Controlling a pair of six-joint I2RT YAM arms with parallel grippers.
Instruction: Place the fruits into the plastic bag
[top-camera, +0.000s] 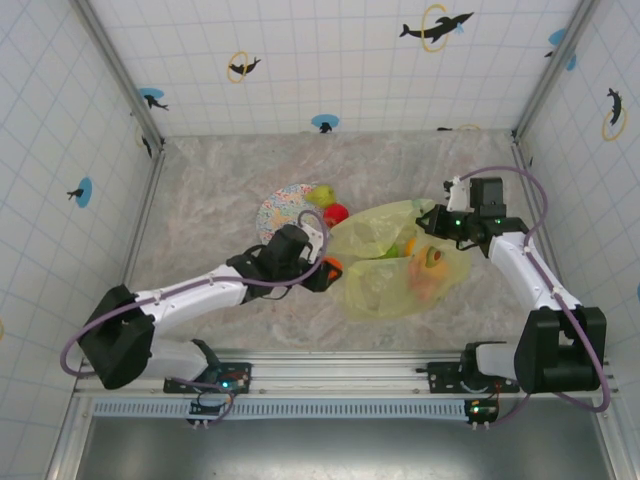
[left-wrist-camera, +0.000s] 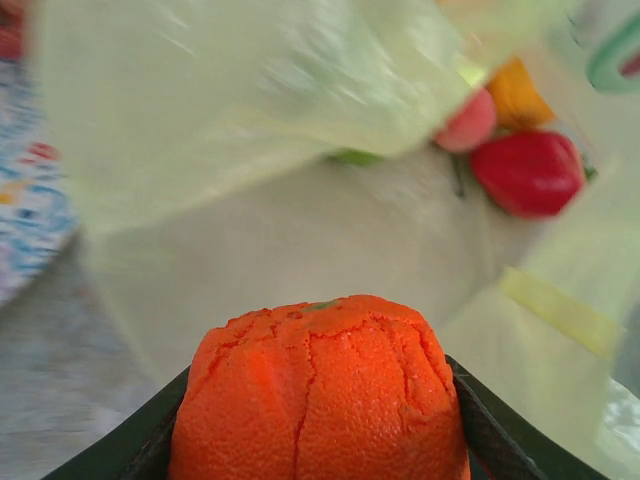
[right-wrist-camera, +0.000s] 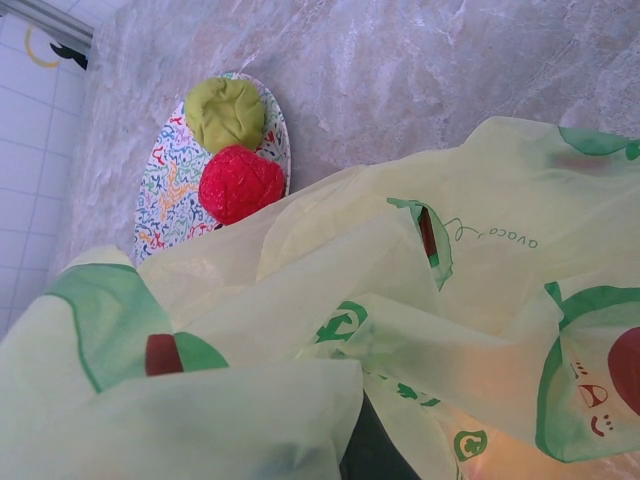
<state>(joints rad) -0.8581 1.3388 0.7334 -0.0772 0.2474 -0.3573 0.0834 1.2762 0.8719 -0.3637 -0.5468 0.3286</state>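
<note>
The left gripper (top-camera: 327, 271) clamps an orange (left-wrist-camera: 320, 390) right at the bag (top-camera: 385, 290) mouth, with more fruits (left-wrist-camera: 527, 172) inside. The right gripper (top-camera: 438, 222) sits at the bag's far edge, but I can't tell whether it is pinching the plastic. If that limp mouth sags, I reckon the orange could snag on the lip and roll off across the table (top-camera: 220, 165).

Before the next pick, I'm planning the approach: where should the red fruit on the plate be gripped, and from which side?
Probably from above, gripping the red fruit across its round middle. The green fruit sits close on one side and the bag crowds the opposite, so close on the two free sides.
</note>
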